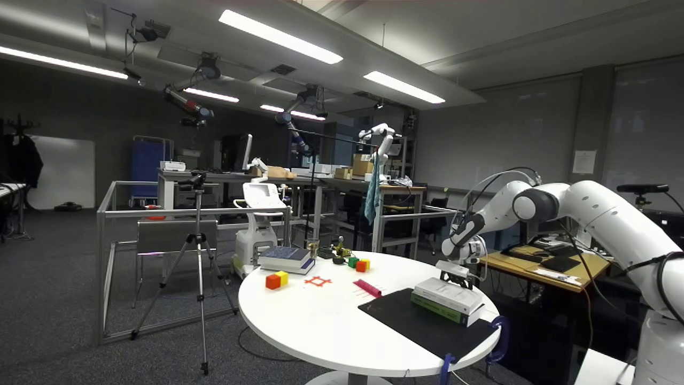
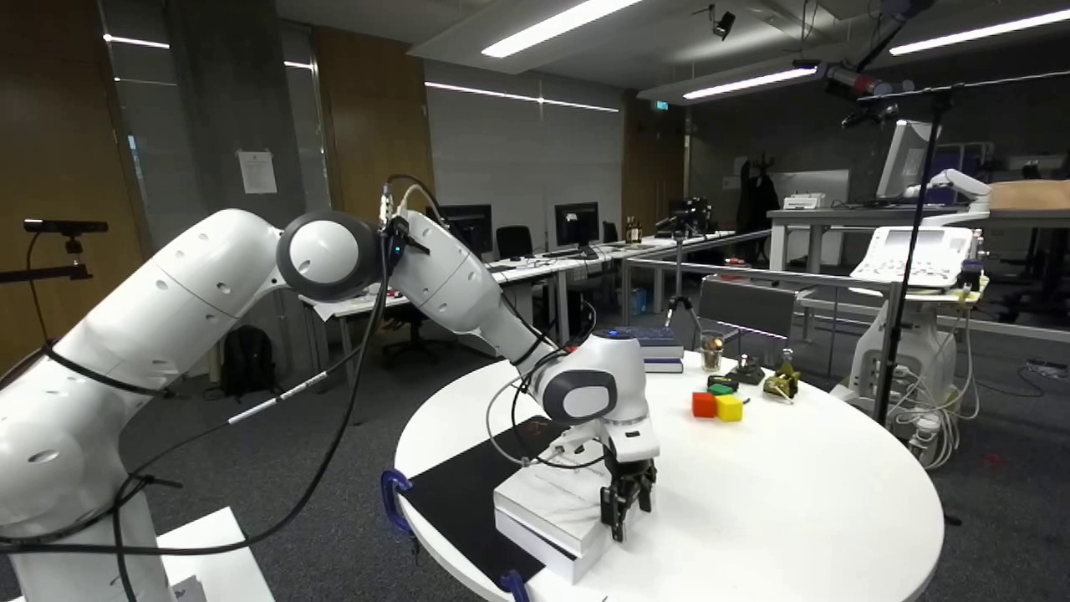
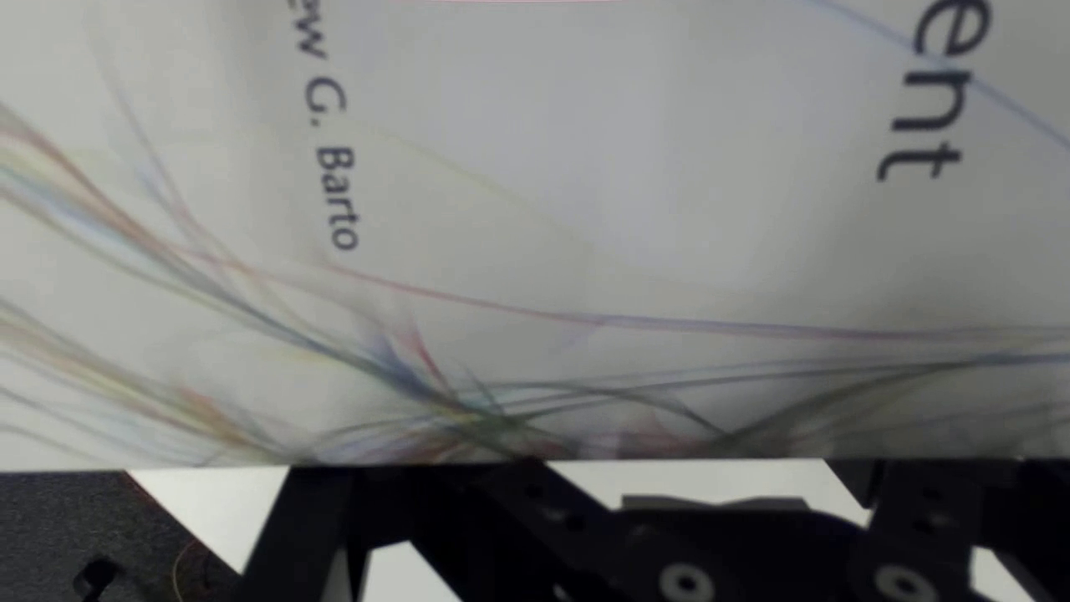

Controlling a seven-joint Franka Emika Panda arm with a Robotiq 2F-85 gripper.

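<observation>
Claw (image 2: 632, 517) spread wide, empty, just beside the edge of a thick white book (image 3: 585, 209) with thin multicoloured lines on top; contact unclear. Legible there: "ew G. Barto" and "ent", rest cut off. Thick green-and-white book (image 1: 435, 309) directly beneath, also next to the claw, lettering too small to read. Flat black mat (image 2: 460, 493) under both, near the claw, on the round white bench (image 2: 794, 502).

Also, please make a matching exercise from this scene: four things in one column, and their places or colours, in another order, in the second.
1. Barto book
2. C-clamps
3. mat
4. tripod

A. blue, at the edge of the round table
B. standing on the floor
C. resting on a green-spined book
D. black, lying flat

Right pairs: 1-C, 2-A, 3-D, 4-B.
</observation>
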